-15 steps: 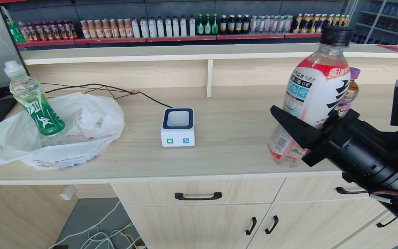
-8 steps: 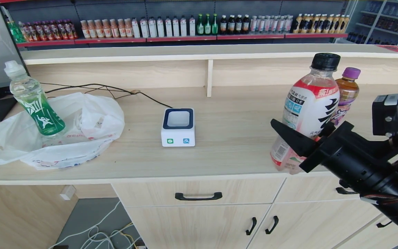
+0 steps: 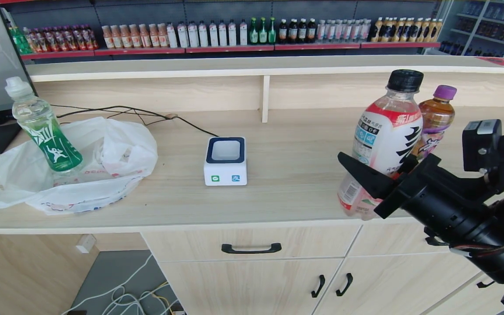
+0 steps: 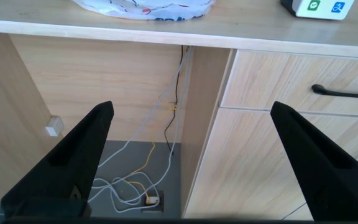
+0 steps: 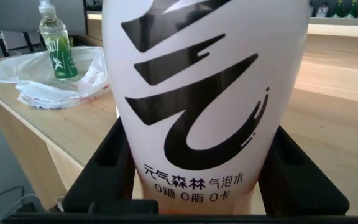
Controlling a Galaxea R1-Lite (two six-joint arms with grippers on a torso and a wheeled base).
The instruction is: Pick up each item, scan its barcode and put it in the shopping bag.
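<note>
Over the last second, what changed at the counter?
The right pincer, clamped on the black-capped bottle, carried it down toward the counter and slightly left, with no release. The green bottle in the shopping bag, the scanner and the purple-capped bottle stayed put.

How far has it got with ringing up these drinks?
One looks done: the green bottle stands in the shopping bag. In hand: the right gripper is shut on the black-capped bottle at the right end of the counter, away from the scanner, so scanning and bagging it remain. Left: the purple-capped bottle standing behind it.
</note>
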